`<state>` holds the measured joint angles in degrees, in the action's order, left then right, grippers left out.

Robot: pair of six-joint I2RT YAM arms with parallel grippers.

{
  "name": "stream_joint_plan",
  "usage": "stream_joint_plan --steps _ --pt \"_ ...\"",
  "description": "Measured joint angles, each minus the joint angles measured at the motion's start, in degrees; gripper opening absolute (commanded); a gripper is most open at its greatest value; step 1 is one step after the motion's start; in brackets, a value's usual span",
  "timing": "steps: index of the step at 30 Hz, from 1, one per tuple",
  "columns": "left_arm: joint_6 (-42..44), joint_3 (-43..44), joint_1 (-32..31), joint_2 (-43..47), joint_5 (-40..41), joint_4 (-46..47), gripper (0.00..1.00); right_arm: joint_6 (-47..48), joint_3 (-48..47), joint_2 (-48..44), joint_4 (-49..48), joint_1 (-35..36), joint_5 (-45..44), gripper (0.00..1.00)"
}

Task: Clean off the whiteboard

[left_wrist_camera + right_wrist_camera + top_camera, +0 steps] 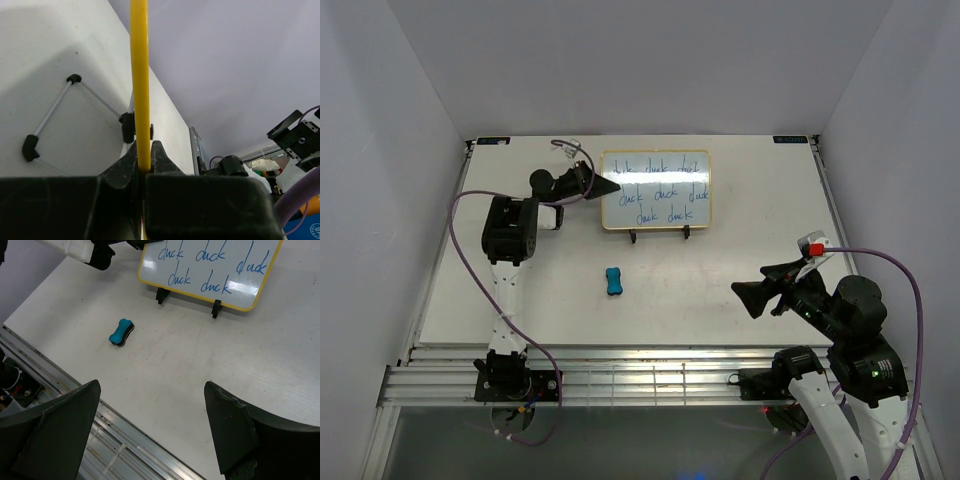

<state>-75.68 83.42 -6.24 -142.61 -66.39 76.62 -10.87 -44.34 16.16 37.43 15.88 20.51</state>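
The whiteboard (655,190) stands on a thin black wire stand (660,235) at the back of the table, its face covered in blue "duck" words. My left gripper (610,187) is shut on the whiteboard's left yellow edge (139,85), which runs straight up between the two black fingers (160,159) in the left wrist view. A small blue eraser (613,281) lies flat on the table in front of the board. My right gripper (748,292) hangs open and empty near the front right. In the right wrist view the eraser (121,333) and the whiteboard (212,267) both show.
The wire stand (50,120) shows behind the board in the left wrist view. A metal rail (640,375) runs along the table's near edge. White walls close in the table on three sides.
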Motion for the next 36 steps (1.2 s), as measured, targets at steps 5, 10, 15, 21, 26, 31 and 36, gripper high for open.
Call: stream_joint_plan --steps 5,10,15,21,26,31,36 --pt "-0.5 0.0 -0.4 5.7 0.2 -2.1 0.00 0.0 0.2 -0.1 -0.1 0.0 -0.4 0.90" --pt "-1.6 -0.8 -0.7 15.2 1.0 -2.6 0.00 0.0 1.0 -0.2 -0.3 0.0 -0.7 0.90" --pt "0.4 -11.2 -0.1 32.4 5.3 -3.5 0.00 0.4 1.1 2.6 0.0 0.0 -0.9 0.90" --pt "6.6 -30.9 4.7 64.1 15.1 -16.5 0.00 -2.4 5.6 8.3 -3.5 0.0 1.0 0.90" --pt "12.8 -36.4 14.6 86.6 20.7 -40.1 0.00 -10.6 14.4 10.7 -12.2 0.0 5.8 0.90" --pt "27.2 -36.6 17.0 102.7 35.2 -75.2 0.00 -13.1 15.6 18.3 -17.7 0.3 5.1 0.90" --pt "36.9 -34.1 17.0 110.4 49.3 -98.2 0.00 -12.9 13.9 26.7 -19.2 1.5 1.9 0.90"
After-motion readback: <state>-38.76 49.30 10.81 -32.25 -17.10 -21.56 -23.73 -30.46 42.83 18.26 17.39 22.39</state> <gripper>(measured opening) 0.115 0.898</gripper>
